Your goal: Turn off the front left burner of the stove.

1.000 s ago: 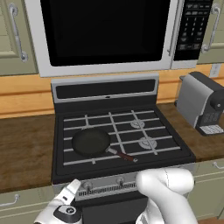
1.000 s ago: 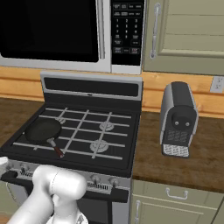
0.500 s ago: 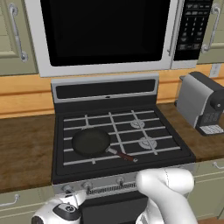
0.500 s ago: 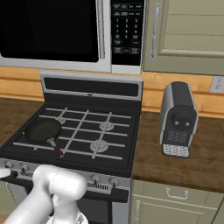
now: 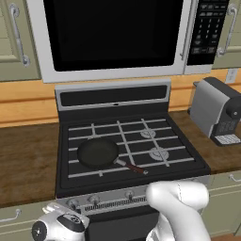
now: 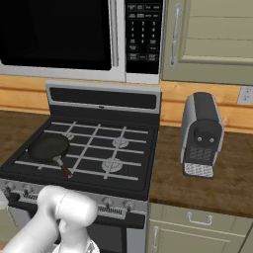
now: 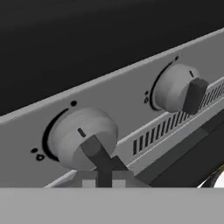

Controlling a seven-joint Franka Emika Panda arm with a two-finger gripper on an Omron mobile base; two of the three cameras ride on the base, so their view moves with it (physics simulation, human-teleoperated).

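Note:
The black stove faces me with its silver strip of round knobs. A black frying pan covers the front left burner, leaving just pale grate bars around it; no flame shows. My gripper hangs below the strip's left end, by the leftmost knob. In the hand view that knob is very close, its dark handle slanting down to my gripper, whose tips stand together, shut. I cannot tell whether they touch it. A second knob sits to the right.
A big black-doored microwave hangs above the stove. A grey coffee machine stands on the wooden counter to the right. Pale cabinet fronts with handles run below the counter. My white arm rises in front of the oven.
My hand has sunk slightly and slid a little left below the knob strip. The pan and stove have not moved.

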